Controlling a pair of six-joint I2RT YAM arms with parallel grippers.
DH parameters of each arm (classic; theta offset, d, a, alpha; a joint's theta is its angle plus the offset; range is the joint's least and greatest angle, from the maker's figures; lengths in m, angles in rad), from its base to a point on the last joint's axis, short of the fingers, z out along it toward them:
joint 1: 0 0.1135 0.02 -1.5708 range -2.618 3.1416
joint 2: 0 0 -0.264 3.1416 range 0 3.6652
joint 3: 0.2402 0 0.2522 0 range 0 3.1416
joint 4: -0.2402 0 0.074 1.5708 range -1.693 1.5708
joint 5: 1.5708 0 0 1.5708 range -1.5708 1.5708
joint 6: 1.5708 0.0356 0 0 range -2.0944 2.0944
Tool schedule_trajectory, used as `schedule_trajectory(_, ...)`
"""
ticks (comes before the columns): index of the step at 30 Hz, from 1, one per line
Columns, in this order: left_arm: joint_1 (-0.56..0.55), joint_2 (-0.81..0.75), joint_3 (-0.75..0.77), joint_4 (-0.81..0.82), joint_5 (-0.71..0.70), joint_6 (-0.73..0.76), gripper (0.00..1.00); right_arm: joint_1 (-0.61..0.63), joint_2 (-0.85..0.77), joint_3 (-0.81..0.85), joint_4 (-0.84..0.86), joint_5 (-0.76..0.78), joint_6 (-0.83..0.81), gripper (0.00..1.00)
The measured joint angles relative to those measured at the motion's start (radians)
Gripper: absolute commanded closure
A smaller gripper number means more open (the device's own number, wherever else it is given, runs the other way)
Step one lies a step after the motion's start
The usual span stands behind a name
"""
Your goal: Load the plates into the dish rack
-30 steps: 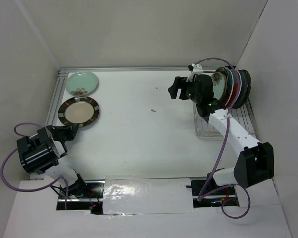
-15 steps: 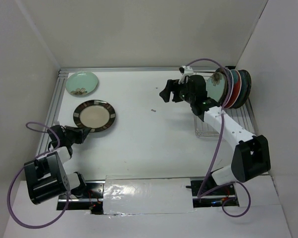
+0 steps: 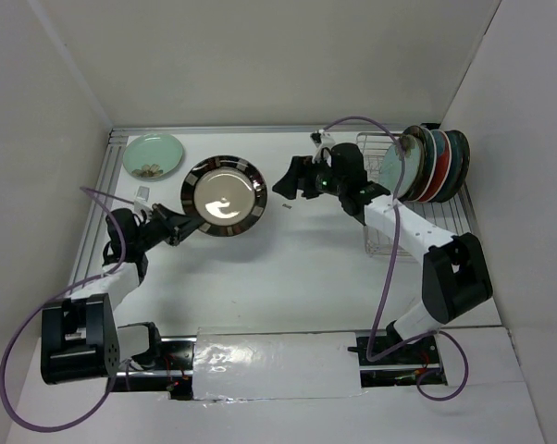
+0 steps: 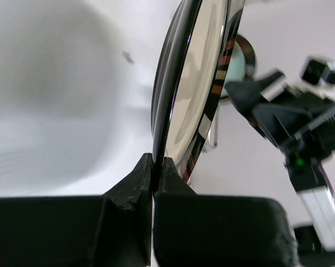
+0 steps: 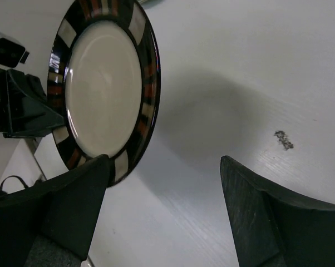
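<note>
Starting at the far-left corner, a mint plate [image 3: 154, 155] lies flat right up against the table's [image 3: 288, 268] metal edge rail. Just right of it and a bit nearer, the left gripper [image 3: 182, 222] is clamped down tight on the lower-left rim of the striped plate [image 3: 225, 196]. The wrist view shows the fingers [image 4: 135, 181] pinching only the very edge, with the plate [image 4: 198, 100] standing up out of them nearly edge-on. It looks lifted and tilted, throwing a shadow on the white surface under it.

The plate's right edge and the right gripper [image 3: 283, 182] are near each other but not touching. That gripper has its jaws spread wide and nothing between them, and it's pointed straight at the plate [image 5: 103, 83]. A little dark speck [image 3: 287, 205] sits on the table just below that gap.

Further right is the rack [image 3: 382, 242], close to the right wall. A bunch of plates [image 3: 436, 166] stand on edge at its far end, a mint face outermost, then red-orange and dark teal behind. The rack's near part shows bare wires, with the right arm stretched across it. White table runs from the arms' bases up to the held plate.
</note>
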Motion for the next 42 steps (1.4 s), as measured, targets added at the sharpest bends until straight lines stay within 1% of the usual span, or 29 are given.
schedule_trajectory(6, -0.103, 0.016, 0.036, 0.163, 0.117, -0.026, 1.0, 0.034, 0.002, 0.0, 0.052, -0.043, 0.044, 0.14)
schedule_trajectory(9, -0.149, 0.032, 0.039, 0.206, 0.166, -0.033, 1.0, 0.041, 0.002, -0.001, 0.071, -0.058, 0.062, 0.2)
schedule_trajectory(12, -0.182, 0.052, 0.049, 0.217, 0.197, -0.039, 1.0, 0.047, 0.002, -0.002, 0.084, -0.07, 0.069, 0.49)
schedule_trajectory(13, -0.186, 0.055, 0.049, 0.216, 0.198, -0.04, 1.0, 0.046, 0.002, -0.003, 0.085, -0.071, 0.075, 0.72)
schedule_trajectory(14, -0.187, 0.058, 0.051, 0.218, 0.197, -0.041, 1.0, 0.046, 0.002, -0.003, 0.091, -0.075, 0.074, 0.86)
schedule_trajectory(15, -0.188, 0.058, 0.053, 0.212, 0.195, -0.035, 1.0, 0.049, 0.002, -0.004, 0.095, -0.079, 0.081, 0.92)
schedule_trajectory(16, -0.182, 0.06, 0.053, 0.198, 0.198, -0.029, 0.97, 0.045, -0.001, -0.006, 0.105, -0.104, 0.124, 0.99)
schedule_trajectory(17, -0.179, 0.064, 0.056, 0.196, 0.204, -0.025, 0.91, 0.042, -0.006, -0.006, 0.113, -0.112, 0.141, 1.0)
schedule_trajectory(18, -0.178, 0.064, 0.061, 0.195, 0.212, -0.021, 0.75, 0.041, -0.013, -0.006, 0.11, -0.117, 0.147, 1.0)
schedule_trajectory(20, -0.179, 0.064, 0.081, 0.177, 0.217, -0.006, 0.56, 0.04, -0.025, -0.006, 0.109, -0.113, 0.143, 1.0)
schedule_trajectory(21, -0.182, 0.064, 0.096, 0.158, 0.212, 0.005, 0.37, 0.045, -0.032, -0.006, 0.102, -0.101, 0.132, 1.0)
schedule_trajectory(23, -0.188, 0.064, 0.132, 0.11, 0.21, 0.036, 0.2, 0.051, -0.046, -0.006, 0.077, -0.073, 0.089, 1.0)
schedule_trajectory(25, -0.195, 0.064, 0.169, 0.044, 0.197, 0.075, 0.0, 0.05, -0.06, -0.005, 0.032, -0.033, 0.053, 1.0)
schedule_trajectory(29, -0.174, 0.054, 0.245, -0.167, 0.125, 0.185, 0.0, 0.037, -0.106, 0.029, -0.123, 0.079, -0.08, 1.0)
schedule_trajectory(33, -0.127, 0.031, 0.324, -0.4, 0.002, 0.32, 0.0, -0.017, -0.166, 0.08, -0.267, 0.326, -0.25, 1.0)
schedule_trajectory(37, -0.087, 0.03, 0.365, -0.581, -0.124, 0.428, 0.0, -0.084, -0.217, 0.126, -0.283, 0.579, -0.409, 1.0)
schedule_trajectory(40, -0.065, 0.031, 0.365, -0.687, -0.204, 0.482, 0.0, -0.144, -0.24, 0.144, -0.245, 0.72, -0.519, 1.0)
schedule_trajectory(42, -0.058, 0.031, 0.364, -0.727, -0.239, 0.505, 0.0, -0.183, -0.241, 0.154, -0.219, 0.785, -0.576, 1.0)
